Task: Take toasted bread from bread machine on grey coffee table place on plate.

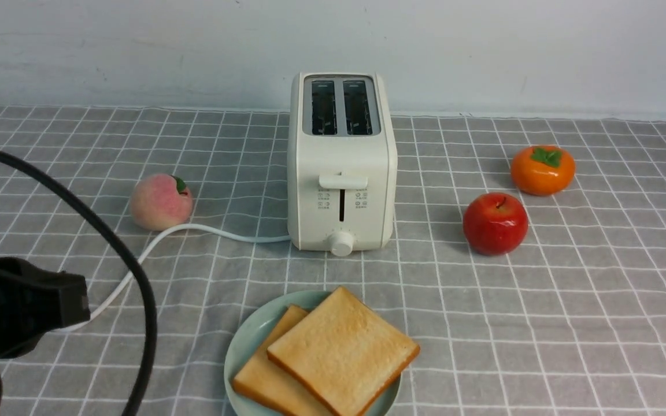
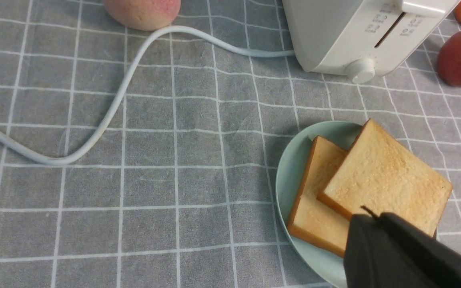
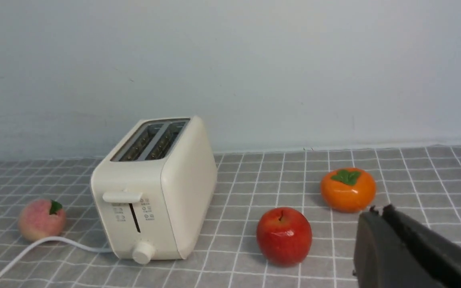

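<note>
Peach (image 1: 161,201), apple (image 1: 495,223), persimmon (image 1: 542,170) around the bread machine (image 1: 341,173) — left gripper (image 2: 374,217), right gripper (image 3: 379,211) both pressed together.

Our left arm (image 1: 26,306) is a matt black, boxy housing, with a thick black cable (image 1: 148,323) curving past it. The jaws on both arms are plain black wedges.

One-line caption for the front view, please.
Two toast slices overlap on the mint plate; the bread machine behind stands empty.
</note>
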You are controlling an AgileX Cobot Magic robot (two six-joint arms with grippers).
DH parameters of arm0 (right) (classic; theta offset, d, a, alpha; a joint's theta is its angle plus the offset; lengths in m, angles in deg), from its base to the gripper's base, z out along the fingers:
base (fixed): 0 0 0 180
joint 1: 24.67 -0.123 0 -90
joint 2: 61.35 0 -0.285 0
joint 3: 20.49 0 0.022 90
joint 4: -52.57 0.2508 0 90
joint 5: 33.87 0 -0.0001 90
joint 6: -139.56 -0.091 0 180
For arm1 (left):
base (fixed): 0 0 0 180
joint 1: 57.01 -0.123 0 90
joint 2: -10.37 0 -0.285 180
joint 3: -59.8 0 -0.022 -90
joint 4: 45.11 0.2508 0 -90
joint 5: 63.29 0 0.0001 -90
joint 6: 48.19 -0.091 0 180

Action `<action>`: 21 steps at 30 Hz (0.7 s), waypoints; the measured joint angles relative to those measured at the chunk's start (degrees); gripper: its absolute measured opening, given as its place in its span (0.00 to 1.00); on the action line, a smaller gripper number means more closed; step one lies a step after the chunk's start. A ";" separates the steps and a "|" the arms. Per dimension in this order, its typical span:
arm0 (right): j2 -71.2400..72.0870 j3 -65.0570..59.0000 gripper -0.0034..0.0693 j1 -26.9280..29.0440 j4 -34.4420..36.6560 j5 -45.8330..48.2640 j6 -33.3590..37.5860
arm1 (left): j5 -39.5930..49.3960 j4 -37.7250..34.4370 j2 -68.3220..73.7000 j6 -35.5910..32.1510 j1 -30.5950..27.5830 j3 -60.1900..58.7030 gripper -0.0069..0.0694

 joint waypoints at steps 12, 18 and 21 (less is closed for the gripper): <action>5.79 -8.76 0.06 0.00 -1.40 -10.23 -3.28 | 0.19 0.00 1.58 0.00 0.00 -0.04 0.07; 5.79 -8.76 0.07 0.00 -1.41 -10.38 -3.30 | 0.28 0.00 1.58 0.00 0.00 -0.06 0.08; 5.79 -8.76 0.07 0.00 -1.41 -10.38 -3.35 | 0.32 0.00 1.58 0.00 0.00 -0.06 0.08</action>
